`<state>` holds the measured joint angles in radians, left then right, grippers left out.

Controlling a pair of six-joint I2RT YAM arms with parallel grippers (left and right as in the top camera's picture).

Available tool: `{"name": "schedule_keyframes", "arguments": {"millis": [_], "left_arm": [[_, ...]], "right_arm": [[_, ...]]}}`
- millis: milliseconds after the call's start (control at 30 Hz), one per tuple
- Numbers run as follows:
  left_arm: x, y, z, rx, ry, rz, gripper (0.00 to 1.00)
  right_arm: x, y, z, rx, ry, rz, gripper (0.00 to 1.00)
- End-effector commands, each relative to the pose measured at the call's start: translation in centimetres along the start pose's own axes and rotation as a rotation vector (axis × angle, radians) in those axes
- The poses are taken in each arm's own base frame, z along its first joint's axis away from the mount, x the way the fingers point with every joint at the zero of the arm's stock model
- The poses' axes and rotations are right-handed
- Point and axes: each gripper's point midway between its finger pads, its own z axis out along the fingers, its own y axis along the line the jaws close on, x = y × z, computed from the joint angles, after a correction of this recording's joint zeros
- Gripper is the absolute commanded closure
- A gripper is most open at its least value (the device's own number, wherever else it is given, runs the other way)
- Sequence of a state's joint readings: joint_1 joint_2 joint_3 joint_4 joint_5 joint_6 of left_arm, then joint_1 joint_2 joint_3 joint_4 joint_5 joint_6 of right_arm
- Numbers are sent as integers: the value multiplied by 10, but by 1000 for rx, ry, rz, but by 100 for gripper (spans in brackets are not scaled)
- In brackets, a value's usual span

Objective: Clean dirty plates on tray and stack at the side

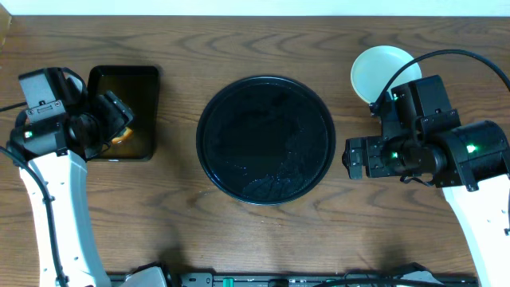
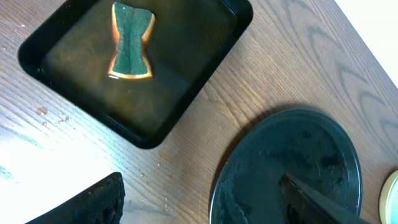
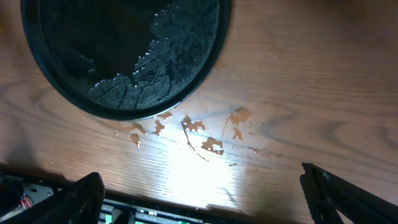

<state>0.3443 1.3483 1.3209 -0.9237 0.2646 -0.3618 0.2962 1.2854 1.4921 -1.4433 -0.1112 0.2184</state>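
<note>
Plainly, from overhead, the tray (image 1: 267, 81) sits mid-table, wet and bare of crockery. The plates (image 1: 381, 68) rest at the far right, partly under the right arm. I take that for the side stack, though I cannot tell how many lie beneath the pale top one. The left gripper (image 1: 119, 119) hangs over the rectangular tray (image 1: 139, 80), and the right gripper (image 1: 356, 157) sits just beside the round tray's rim.

From the left wrist, the sponge (image 2: 132, 40) lies loose in the rectangular tray (image 2: 186, 93), green side up, likely parked there to keep its wetness off the wood. The left gripper (image 2: 200, 180) has its jaws wide apart and holds nothing.

From the right wrist, the right gripper (image 3: 200, 174) is likewise spread and empty above the table (image 3: 311, 74). Wet splashes (image 3: 208, 140) mark the wood beside the tray (image 3: 62, 93), where water beads. No brand, label or writing is legible anywhere.
</note>
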Motion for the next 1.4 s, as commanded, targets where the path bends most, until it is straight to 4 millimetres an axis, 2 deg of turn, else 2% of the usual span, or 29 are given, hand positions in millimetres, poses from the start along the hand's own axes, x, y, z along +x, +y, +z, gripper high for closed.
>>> {"name": "schedule_keyframes", "arguments": {"millis": [0, 200, 467, 667, 767, 900, 1067, 1233, 1367], "left_arm": [[-1, -1, -1, 9, 4, 3, 21], [-1, -1, -1, 9, 4, 3, 21], [-1, -1, -1, 9, 4, 3, 21], [-1, -1, -1, 9, 4, 3, 21], [-1, -1, -1, 9, 4, 3, 21], [-1, -1, -1, 9, 4, 3, 21], [-1, -1, -1, 9, 4, 3, 21], [-1, -1, -1, 10, 4, 3, 21], [-1, -1, -1, 9, 4, 3, 21]], "right_arm": [[-7, 3, 0, -1, -34, -28, 1], [-6, -5, -23, -5, -124, 0, 1], [3, -47, -72, 49, -328, 160, 1], [24, -50, -108, 60, -477, 183, 1], [32, -52, -115, 66, -515, 191, 1], [42, -53, -108, 68, -508, 194, 1], [60, -65, -80, 104, -476, 227, 1], [28, -77, -53, 112, -725, 165, 1], [25, -84, -18, 102, -838, 143, 1]]}}
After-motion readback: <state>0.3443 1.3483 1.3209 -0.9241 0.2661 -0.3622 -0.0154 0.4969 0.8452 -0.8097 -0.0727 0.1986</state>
